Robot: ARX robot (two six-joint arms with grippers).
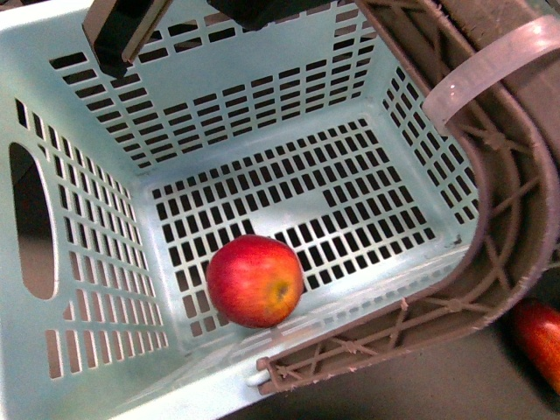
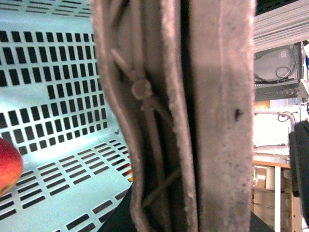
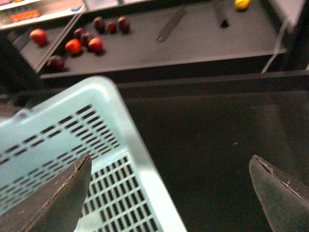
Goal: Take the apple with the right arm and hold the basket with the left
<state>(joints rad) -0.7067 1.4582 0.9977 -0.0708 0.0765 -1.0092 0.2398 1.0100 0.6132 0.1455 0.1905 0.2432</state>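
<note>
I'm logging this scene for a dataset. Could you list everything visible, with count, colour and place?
basket: one, pale turquoise, slotted, fills the front view.
handle: one, brown-grey, ribbed, along the basket's right side.
zip tie: one, white, around the handle.
apple: one, red with a yellowish patch, on the basket floor by the near wall.
elongated fruit: one, red-orange, on the dark surface outside the basket, beyond the handle.
small fruits: several, red and dark, on a far dark counter.
yellow item: one, same counter.
right hand: open, dark fingers, over the basket's corner.
left hand: fingers not clearly seen; its camera looks straight at the handle.
</note>
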